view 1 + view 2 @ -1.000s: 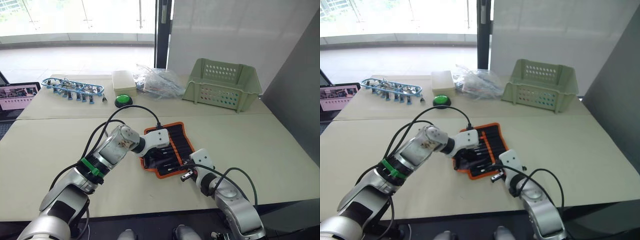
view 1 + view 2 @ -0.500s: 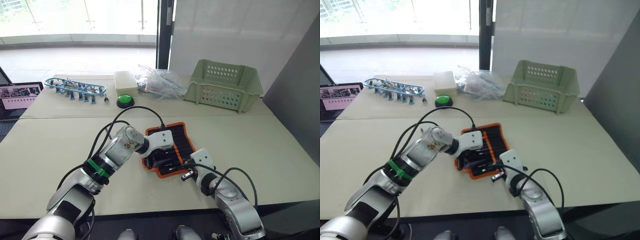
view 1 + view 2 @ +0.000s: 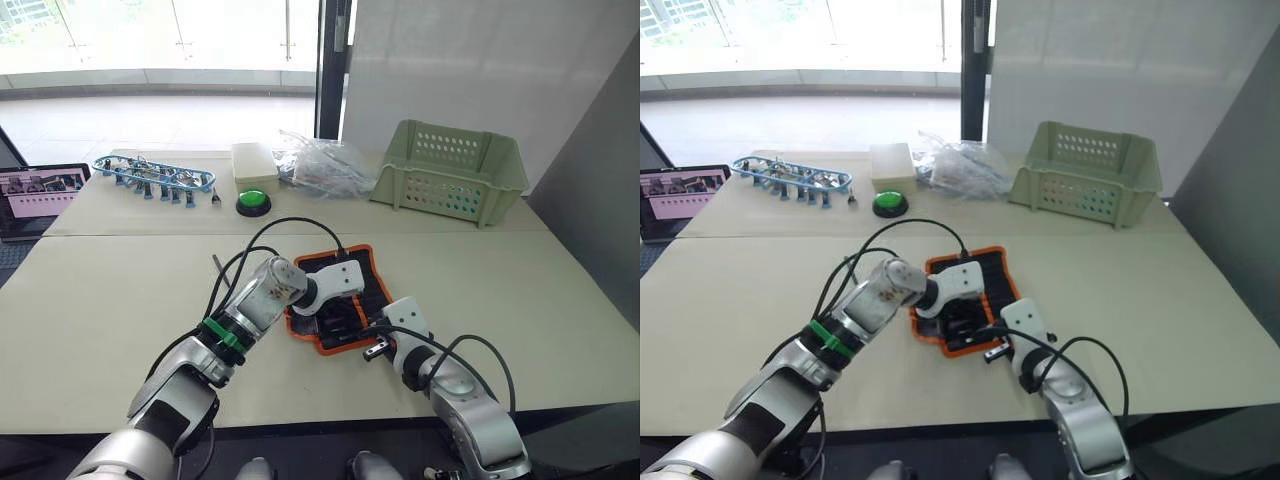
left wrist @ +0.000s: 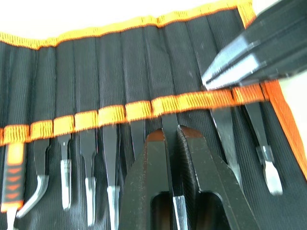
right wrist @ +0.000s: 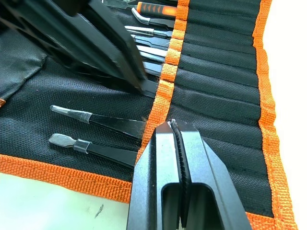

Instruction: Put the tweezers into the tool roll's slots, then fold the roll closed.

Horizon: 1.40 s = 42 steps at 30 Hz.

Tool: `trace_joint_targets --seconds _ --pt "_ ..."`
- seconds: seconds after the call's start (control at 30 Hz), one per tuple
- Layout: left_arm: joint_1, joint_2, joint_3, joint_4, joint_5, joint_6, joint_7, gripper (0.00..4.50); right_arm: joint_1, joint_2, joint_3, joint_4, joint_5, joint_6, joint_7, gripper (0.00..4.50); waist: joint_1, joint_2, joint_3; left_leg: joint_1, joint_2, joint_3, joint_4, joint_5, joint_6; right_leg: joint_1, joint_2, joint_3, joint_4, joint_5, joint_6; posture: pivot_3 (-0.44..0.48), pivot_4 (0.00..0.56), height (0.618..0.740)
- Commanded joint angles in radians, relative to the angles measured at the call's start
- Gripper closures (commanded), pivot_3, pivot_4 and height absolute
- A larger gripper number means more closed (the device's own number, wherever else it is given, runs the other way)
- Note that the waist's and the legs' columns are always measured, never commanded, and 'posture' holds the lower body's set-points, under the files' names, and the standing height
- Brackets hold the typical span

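Left gripper (image 4: pixel 171 139) nearly closed around a tweezer (image 4: pixel 169 125), seating it in its slot (image 4: pixel 165 72). Right gripper (image 5: pixel 175 129) closed, empty, pinning the roll (image 5: pixel 220 91) near the tabletop's front edge.

Head eyes look down; wrist views, perhaps closest, share the tool roll (image 4: pixel 144 72).

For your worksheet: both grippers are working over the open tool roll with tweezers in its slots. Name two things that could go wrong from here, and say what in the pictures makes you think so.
1. The left gripper, shut on a tweezer at the orange strip, could drag it back out as it withdraws.
2. The right gripper sits close beside it over the tool roll; the two could collide, or shift the roll.
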Motion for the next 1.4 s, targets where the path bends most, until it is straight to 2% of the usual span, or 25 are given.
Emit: trace_joint_targets --seconds 0.03,0.13,0.3,0.37,0.5,0.63,0.73,0.9,1.0,1.1,1.23,1.33,1.4 --pt "0.001 -0.071 0.015 0.006 -0.024 -0.061 0.016 4.49 0.032 -0.003 0.04 0.038 0.007 0.062 0.012 4.5 0.001 0.0 0.0 0.0 0.0 0.0 0.0 0.0 0.0 0.0 0.0 0.0 0.0 0.0 0.0 0.0 0.15 0.725" --pt "0.014 -0.108 0.034 0.042 -0.027 -0.096 0.041 4.49 0.03 -0.004 0.04 0.036 0.007 0.064 0.013 4.5 0.008 0.0 0.0 0.0 0.0 0.0 0.0 0.0 0.0 0.0 0.0 0.0 0.0 0.0 0.0 0.0 0.15 0.725" --pt "0.023 -0.084 0.04 0.043 -0.004 -0.114 0.031 4.49 0.028 -0.006 0.041 0.038 0.009 0.063 0.013 4.5 0.015 0.0 0.0 0.0 0.0 0.0 0.001 0.0 0.0 0.001 0.0 0.0 0.0 0.001 0.001 0.0 0.15 0.725" --pt "0.022 -0.067 0.05 0.03 -0.005 -0.113 0.027 3.65 0.027 -0.005 0.043 0.041 0.009 0.061 0.013 4.5 0.015 0.0 0.0 0.0 0.0 0.0 0.001 0.0 0.0 0.0 0.0 0.0 0.0 0.001 0.001 0.0 0.15 0.725" --pt "0.025 -0.018 0.076 -0.012 -0.009 -0.118 0.011 2.37 0.022 -0.002 0.046 0.045 0.009 0.06 0.013 4.5 0.013 0.0 0.0 0.0 0.0 0.0 0.001 0.0 0.0 0.0 0.0 0.0 0.0 0.001 0.001 0.0 0.15 0.725" --pt "0.044 0.097 0.155 -0.176 -0.055 -0.061 -0.038 1.04 0.012 -0.004 0.049 0.06 0.006 0.052 0.021 4.5 -0.004 0.001 0.0 -0.001 0.0 0.0 0.001 0.0 0.0 -0.001 0.0 0.001 0.001 0.001 0.001 0.0 0.15 0.725" --pt "0.098 0.168 0.25 -0.289 -0.106 0.004 -0.021 0.03 0.009 -0.009 0.052 0.067 0.006 0.047 0.027 4.5 -0.011 0.001 0.0 0.0 0.0 -0.001 0.001 0.0 0.0 -0.001 0.001 0.0 0.001 0.001 0.001 0.0 0.15 0.725" --pt "0.236 0.26 0.417 -0.463 -0.182 0.079 0.032 0.01 0.01 -0.018 0.05 0.071 0.007 0.039 0.034 4.5 -0.013 0.002 -0.001 0.0 0.001 -0.001 0.001 0.0 0.0 -0.001 0.001 0.0 0.001 0.001 0.001 0.0 0.15 0.725" --pt "0.438 0.344 0.6 -0.548 -0.205 0.061 0.088 0.01 0.002 -0.025 0.048 0.078 0.01 0.038 0.04 4.5 -0.017 0.002 -0.001 0.001 0.001 -0.001 0.001 0.0 0.0 0.0 0.0 0.001 0.001 0.001 0.001 0.0 0.15 0.725" --pt "0.59 0.381 0.731 -0.624 -0.236 0.087 0.136 0.01 -0.002 -0.034 0.046 0.081 0.013 0.035 0.05 4.5 -0.019 0.002 -0.001 0.002 0.002 0.0 -0.001 0.0 0.0 0.0 0.001 0.0 0.001 0.0 0.0 0.0 0.15 0.725" --pt "0.858 0.318 0.956 -0.783 -0.323 0.152 0.21 0.01 -0.017 -0.049 0.046 0.103 0.017 0.025 0.073 4.5 -0.013 0.001 -0.001 0.003 0.002 0.001 -0.001 0.0 0.0 0.001 -0.002 0.0 0.001 0.0 -0.001 0.0 0.15 0.725" --pt "0.977 0.272 1.022 -0.862 -0.338 0.165 0.276 0.01 -0.027 -0.06 0.045 0.119 0.02 0.017 0.089 4.5 -0.01 0.0 -0.001 0.004 0.002 0.002 -0.001 0.0 0.0 0.001 -0.003 0.0 0.0 0.0 -0.001 0.0 0.15 0.725" --pt "1.04 0.232 1.063 -0.904 -0.349 0.155 0.32 0.01 -0.036 -0.065 0.047 0.132 0.021 0.01 0.1 4.5 -0.006 -0.002 -0.002 0.005 0.003 0.001 -0.001 0.0 0.0 0.001 -0.002 -0.001 0.0 -0.002 -0.007 0.0 0.15 0.725"
